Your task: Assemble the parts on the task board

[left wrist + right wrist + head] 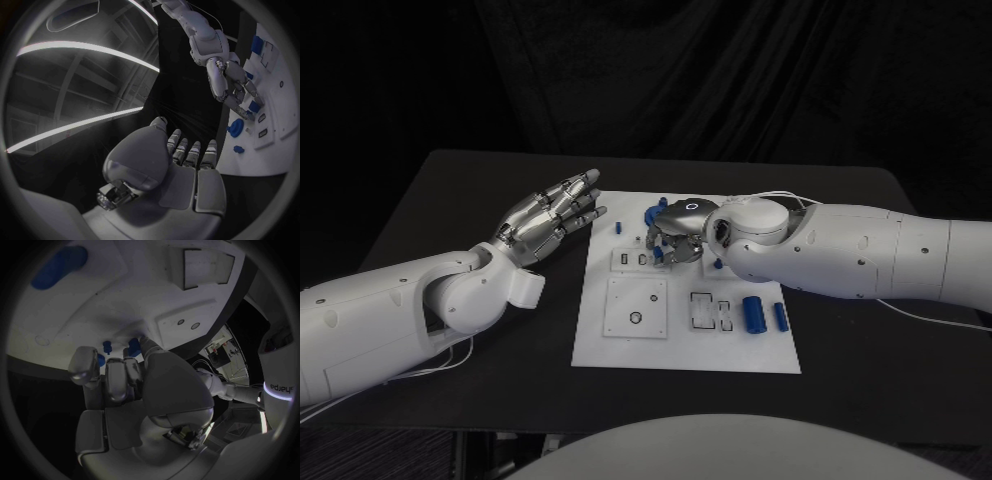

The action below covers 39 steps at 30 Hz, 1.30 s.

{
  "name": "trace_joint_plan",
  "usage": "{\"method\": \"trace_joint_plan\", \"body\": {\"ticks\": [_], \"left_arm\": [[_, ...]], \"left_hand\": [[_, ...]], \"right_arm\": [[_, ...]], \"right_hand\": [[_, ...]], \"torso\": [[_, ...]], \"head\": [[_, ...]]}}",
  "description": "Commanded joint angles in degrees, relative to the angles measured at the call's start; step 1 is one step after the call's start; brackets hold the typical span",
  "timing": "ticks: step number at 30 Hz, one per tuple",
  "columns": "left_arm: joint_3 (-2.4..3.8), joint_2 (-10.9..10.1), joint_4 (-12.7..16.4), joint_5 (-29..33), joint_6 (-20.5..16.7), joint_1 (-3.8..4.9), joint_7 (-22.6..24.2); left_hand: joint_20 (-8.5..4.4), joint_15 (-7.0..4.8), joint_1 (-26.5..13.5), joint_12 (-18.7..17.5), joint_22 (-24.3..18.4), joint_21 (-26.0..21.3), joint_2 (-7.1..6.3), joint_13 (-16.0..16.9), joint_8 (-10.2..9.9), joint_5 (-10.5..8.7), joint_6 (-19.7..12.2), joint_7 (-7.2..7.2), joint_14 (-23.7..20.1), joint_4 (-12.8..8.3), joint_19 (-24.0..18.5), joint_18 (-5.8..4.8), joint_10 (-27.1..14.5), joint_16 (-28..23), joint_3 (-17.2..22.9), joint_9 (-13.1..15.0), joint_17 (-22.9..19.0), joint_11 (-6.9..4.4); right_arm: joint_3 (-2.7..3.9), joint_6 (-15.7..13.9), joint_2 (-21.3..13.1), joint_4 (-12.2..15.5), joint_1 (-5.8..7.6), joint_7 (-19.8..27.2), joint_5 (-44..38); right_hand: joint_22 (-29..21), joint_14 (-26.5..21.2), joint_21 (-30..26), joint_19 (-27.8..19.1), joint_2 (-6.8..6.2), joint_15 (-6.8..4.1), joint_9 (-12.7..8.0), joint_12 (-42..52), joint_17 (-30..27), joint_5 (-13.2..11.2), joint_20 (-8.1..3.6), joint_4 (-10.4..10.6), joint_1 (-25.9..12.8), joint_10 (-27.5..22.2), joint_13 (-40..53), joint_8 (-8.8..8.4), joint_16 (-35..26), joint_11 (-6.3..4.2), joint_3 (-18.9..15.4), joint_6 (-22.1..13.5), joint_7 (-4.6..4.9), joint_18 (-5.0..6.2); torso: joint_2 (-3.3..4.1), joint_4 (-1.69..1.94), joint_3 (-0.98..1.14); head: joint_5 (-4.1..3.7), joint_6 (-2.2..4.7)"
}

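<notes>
Reaching over the task board (pixel 733 355)'s far edge, the right hand (pixel 678 232) curls its fingers down onto a small blue part (pixel 254 106) there; whether it truly pinches it I cannot tell. The left hand (pixel 557 218) hangs flat and empty beside the board's far-left corner, farther from the part.
</notes>
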Motion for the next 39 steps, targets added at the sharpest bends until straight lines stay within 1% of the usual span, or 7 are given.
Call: {"method": "trace_joint_plan", "body": {"ticks": [1, 15, 23, 31, 35, 38, 39], "left_arm": [[0.07, 0.1, 0.0, 0.0, 0.7, -0.11, 0.5], [0.07, 0.1, 0.0, 0.0, 0.8, -0.19, 0.3], [0.07, -0.1, 0.0, 0.0, 0.6, -0.24, 0.3], [0.07, -0.1, -0.2, 0.0, 0.5, -0.41, 0.4], [0.07, -0.2, -0.3, 0.0, 0.4, -0.58, 0.5], [0.07, -0.2, -0.3, 0.0, 0.4, -0.69, 0.5], [0.07, -0.2, -0.3, 0.0, 0.2, -0.74, 0.5]], "left_hand": [[0.10, 0.02, 0.5, -0.1, 0.0, 0.1, 0.04, 0.0, 0.2, 0.31, -0.2, 0.33, -0.1, 0.0, 0.0, 0.97, -0.3, 0.1, 0.3, 0.1, 0.0, -0.19], [0.09, 0.00, 0.5, -0.2, 0.0, 0.1, 0.03, 0.0, 0.2, 0.32, -0.2, 0.35, -0.1, 0.0, 0.0, 0.97, -0.4, 0.1, 0.3, 0.1, 0.0, -0.21], [0.09, 0.00, 0.5, -0.2, 0.0, 0.1, 0.03, 0.0, 0.2, 0.32, -0.2, 0.35, -0.1, 0.0, 0.0, 0.97, -0.4, 0.1, 0.3, 0.1, 0.0, -0.21], [0.09, -0.01, 0.5, -0.1, 0.0, 0.1, 0.04, 0.0, 0.2, 0.33, -0.2, 0.38, -0.2, 0.0, 0.0, 0.97, -0.4, 0.1, 0.3, 0.1, 0.0, -0.21], [0.09, -0.01, 0.5, -0.1, 0.0, 0.1, 0.04, 0.0, 0.2, 0.33, -0.2, 0.38, -0.2, 0.0, 0.0, 0.97, -0.4, 0.1, 0.3, 0.1, 0.0, -0.21], [0.09, -0.01, 0.5, -0.1, 0.0, 0.1, 0.04, 0.0, 0.2, 0.33, -0.2, 0.38, -0.2, 0.0, 0.0, 0.97, -0.4, 0.1, 0.3, 0.1, 0.0, -0.21], [0.09, -0.01, 0.5, -0.1, 0.0, 0.1, 0.04, 0.0, 0.2, 0.33, -0.2, 0.38, -0.2, 0.0, 0.0, 0.97, -0.4, 0.1, 0.3, 0.1, 0.0, -0.21]], "right_arm": [[-0.07, -0.7, 0.0, -0.1, -0.24, -0.5, -0.5], [-0.07, -3.3, 0.0, -0.2, -0.26, 0.8, -0.5], [-0.05, -7.8, -1.1, 0.8, -0.27, 2.0, -0.5], [0.09, -14.1, -4.3, 4.0, 0.48, 4.4, 0.1], [0.12, -14.8, -6.3, 6.4, 1.00, 4.9, 1.9], [0.12, -14.6, -7.8, 8.2, 1.19, 4.9, 3.2], [0.12, -14.7, -8.7, 9.2, 1.25, 5.0, 3.7]], "right_hand": [[8.1, -0.5, -0.3, -0.5, 0.04, 0.02, -0.2, -0.3, 2.6, -0.3, 0.02, 0.1, -0.6, -0.6, 4.0, -0.31, -0.2, -0.04, -0.4, -0.6, -0.01, 0.30], [8.1, -0.5, -0.5, -0.6, 0.03, 0.07, -0.6, -0.7, 2.7, -0.5, 0.07, 0.4, -0.9, -1.3, 3.7, -0.32, -0.2, 0.04, -0.8, -1.9, 0.06, 0.32], [8.3, -0.1, 0.2, -0.1, -0.29, 0.13, -0.9, -0.3, 3.1, -1.2, 0.11, 0.9, -1.6, -0.8, 4.0, -0.11, 0.3, 0.04, -1.5, -2.2, 0.18, 0.17], [8.8, 0.8, 1.8, 1.2, -0.66, 0.25, -1.5, 1.0, 3.9, -3.4, 0.21, 3.2, -4.0, 1.0, 4.8, -0.04, 1.4, 0.00, -3.4, -3.0, 0.34, -0.16], [8.9, 1.0, 2.2, 1.4, -0.81, 0.25, -1.6, 1.3, 4.1, -3.5, 0.21, 3.7, -4.4, 1.3, 5.0, -0.04, 1.6, -0.01, -3.7, -3.1, 0.32, -0.23], [8.8, 1.0, 2.2, 1.4, -0.98, 0.28, -1.6, 1.2, 4.1, -3.6, 0.23, 4.2, -4.9, 1.2, 4.9, 0.01, 1.6, -0.02, -4.0, -3.1, 0.35, -0.22], [8.8, 1.1, 2.1, 1.4, -1.24, 0.38, -1.7, 1.2, 4.2, -3.7, 0.26, 4.7, -5.4, 1.2, 4.9, 0.07, 1.7, 0.01, -4.4, -3.1, 0.48, -0.22]], "torso": [[0.01, 0.02, -0.01], [0.02, 0.00, -0.02], [0.02, 0.05, -0.01], [-0.02, -0.02, -0.01], [-0.24, -0.17, 0.01], [-0.33, -0.17, 0.02], [-0.36, -0.19, 0.02]], "head": [[0.02, 0.00], [0.02, 0.00], [0.20, 0.00], [0.13, 0.00], [0.16, 0.00], [0.19, 0.00], [0.26, 0.00]]}}
